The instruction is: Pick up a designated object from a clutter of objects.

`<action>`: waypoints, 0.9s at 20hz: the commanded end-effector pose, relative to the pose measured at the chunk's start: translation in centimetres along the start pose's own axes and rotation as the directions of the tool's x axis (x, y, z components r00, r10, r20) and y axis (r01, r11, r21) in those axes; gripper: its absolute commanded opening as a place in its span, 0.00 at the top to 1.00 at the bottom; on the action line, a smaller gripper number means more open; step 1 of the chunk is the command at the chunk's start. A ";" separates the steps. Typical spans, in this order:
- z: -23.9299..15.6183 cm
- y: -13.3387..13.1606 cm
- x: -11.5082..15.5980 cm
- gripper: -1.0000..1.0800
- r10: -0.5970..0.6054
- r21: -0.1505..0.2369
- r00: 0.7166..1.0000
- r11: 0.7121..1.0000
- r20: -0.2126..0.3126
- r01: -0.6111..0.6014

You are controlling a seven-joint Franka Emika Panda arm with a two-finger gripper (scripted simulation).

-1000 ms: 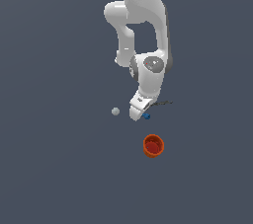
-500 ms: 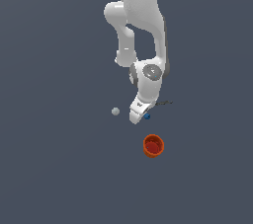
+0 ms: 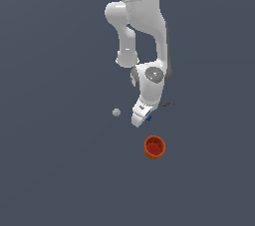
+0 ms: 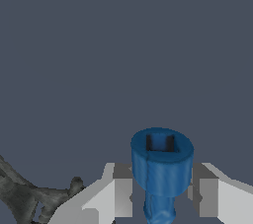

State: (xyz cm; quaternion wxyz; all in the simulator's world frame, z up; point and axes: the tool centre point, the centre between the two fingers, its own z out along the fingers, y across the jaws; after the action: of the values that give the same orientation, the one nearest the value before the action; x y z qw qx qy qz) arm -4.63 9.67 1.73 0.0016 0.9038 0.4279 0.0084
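Support surface: a flat, uniform dark grey-blue floor, unmarked, filling the whole exterior view.

Items resting on it:
- Orange-red cup, round, open end visible, towards the lower middle of the exterior view.
- Small pale grey ball, up and to the exterior view's left of the cup, well apart from it.
- Thin dark tool, elongated, mostly hidden behind the arm; a short length shows to the exterior view's right. In the wrist view its grey, knobbly end lies on the same surface.
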 end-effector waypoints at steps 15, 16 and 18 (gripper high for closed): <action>-1.2 0.3 -1.0 1.00 0.003 0.001 1.000 1.000 0.003 -0.003; -1.5 0.3 -1.2 1.00 0.003 0.001 1.000 1.000 0.004 -0.003; -2.3 0.5 -1.7 1.00 0.003 0.001 1.000 1.000 0.004 -0.003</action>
State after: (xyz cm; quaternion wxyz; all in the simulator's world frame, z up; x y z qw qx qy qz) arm -5.25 8.43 3.40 0.0017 0.9043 0.4268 0.0062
